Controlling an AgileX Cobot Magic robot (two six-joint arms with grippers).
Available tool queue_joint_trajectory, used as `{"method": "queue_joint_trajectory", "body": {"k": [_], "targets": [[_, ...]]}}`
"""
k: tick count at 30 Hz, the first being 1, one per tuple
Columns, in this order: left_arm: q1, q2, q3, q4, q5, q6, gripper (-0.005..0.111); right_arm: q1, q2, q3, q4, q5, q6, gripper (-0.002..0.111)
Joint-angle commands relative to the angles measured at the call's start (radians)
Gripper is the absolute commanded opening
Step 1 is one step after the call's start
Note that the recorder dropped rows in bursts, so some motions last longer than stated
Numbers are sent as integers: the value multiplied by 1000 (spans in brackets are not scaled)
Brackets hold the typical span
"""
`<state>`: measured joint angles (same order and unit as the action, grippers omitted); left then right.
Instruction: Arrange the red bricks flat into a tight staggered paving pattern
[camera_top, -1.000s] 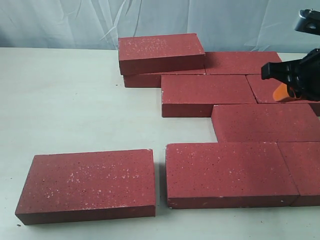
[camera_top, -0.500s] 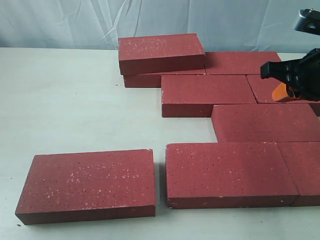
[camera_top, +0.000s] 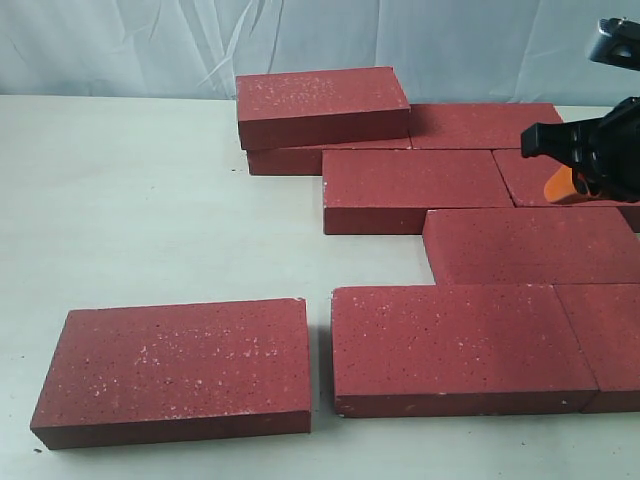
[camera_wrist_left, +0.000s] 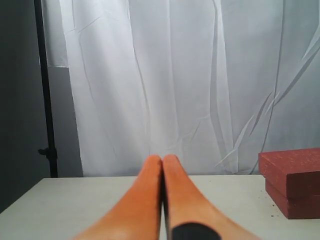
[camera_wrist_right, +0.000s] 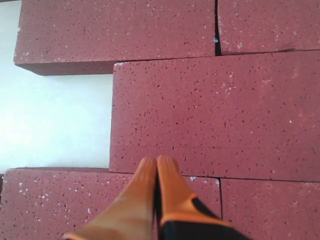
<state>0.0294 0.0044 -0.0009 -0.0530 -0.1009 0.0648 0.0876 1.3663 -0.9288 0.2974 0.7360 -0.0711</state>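
Note:
Several red bricks lie flat in staggered rows on the right of the white table (camera_top: 150, 210). One brick (camera_top: 320, 100) rests on top of another (camera_top: 275, 160) at the back left of the group. A single brick (camera_top: 175, 365) lies apart at the front left, a narrow gap away from the front-row brick (camera_top: 450, 345). My right gripper (camera_top: 566, 186) hovers shut and empty over the right-hand bricks; in the right wrist view its orange fingertips (camera_wrist_right: 157, 162) point at a seam between bricks (camera_wrist_right: 215, 110). My left gripper (camera_wrist_left: 162, 159) is shut and empty, high over bare table, with the stacked bricks (camera_wrist_left: 292, 182) off to one side.
A white curtain (camera_top: 320, 40) hangs behind the table. A dark stand pole (camera_wrist_left: 45, 90) shows in the left wrist view. Bare table surface stretches across the left half of the exterior view.

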Motion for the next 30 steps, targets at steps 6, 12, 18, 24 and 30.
{"method": "queue_joint_trajectory", "body": {"k": [6, 12, 18, 24, 30], "targets": [[-1, -4, 1, -43, 57, -5, 0, -7, -6, 3, 4, -8, -6, -1], [-1, -4, -95, -43, 227, -5, 0, -7, -6, 3, 4, -10, -6, -1], [-1, 80, -214, 10, 429, -5, 0, -7, -6, 3, 4, -10, -6, -1], [-1, 213, -338, 37, 621, -5, 0, -7, -6, 3, 4, -10, -6, -1], [-1, 376, -453, 37, 783, -5, 0, -7, -6, 3, 8, -10, -6, -1]]}}
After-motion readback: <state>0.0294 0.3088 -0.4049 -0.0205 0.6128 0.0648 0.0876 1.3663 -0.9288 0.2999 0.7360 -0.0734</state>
